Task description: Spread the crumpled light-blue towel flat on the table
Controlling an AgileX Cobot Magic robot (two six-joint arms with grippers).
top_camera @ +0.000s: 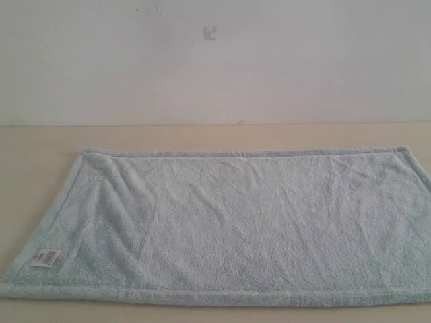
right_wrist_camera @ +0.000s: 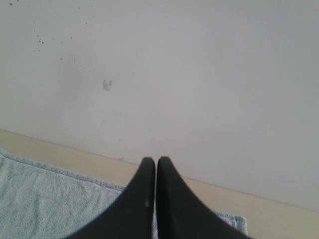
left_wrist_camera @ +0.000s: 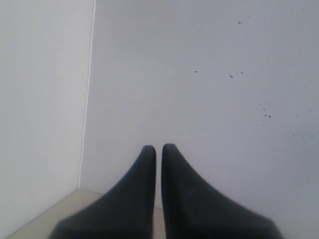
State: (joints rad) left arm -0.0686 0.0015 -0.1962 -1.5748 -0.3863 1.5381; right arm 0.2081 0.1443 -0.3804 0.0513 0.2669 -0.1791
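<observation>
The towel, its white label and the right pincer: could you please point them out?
towel (top_camera: pixel 256 222), exterior view, middle of the cloth.
white label (top_camera: pixel 46 257), exterior view, centre of the tag.
right pincer (right_wrist_camera: pixel 156 161), right wrist view, midway between its closed fingertips.

Wall (top_camera: pixel 215 60): plain, off-white, matte. It fills the upper part of the exterior frame from edge to edge, and its lower edge runs level above mid-frame.

Mark (top_camera: pixel 209 33): small, greyish, roughly square, upper centre of the frame. Chip or stuck scrap, cannot tell which.

Specks (top_camera: pixel 138 9): faint, dark, a few scattered along the top edge, left of centre.

Spot (top_camera: pixel 239 122): tiny, dark, at the wall's lower edge, just right of centre.

Left wrist view: a side panel (left_wrist_camera: pixel 40 99), paler and unmarked, meets the speckled wall surface at a straight corner seam (left_wrist_camera: pixel 87 94). More dark dots lie loosely scattered on the speckled side.
</observation>
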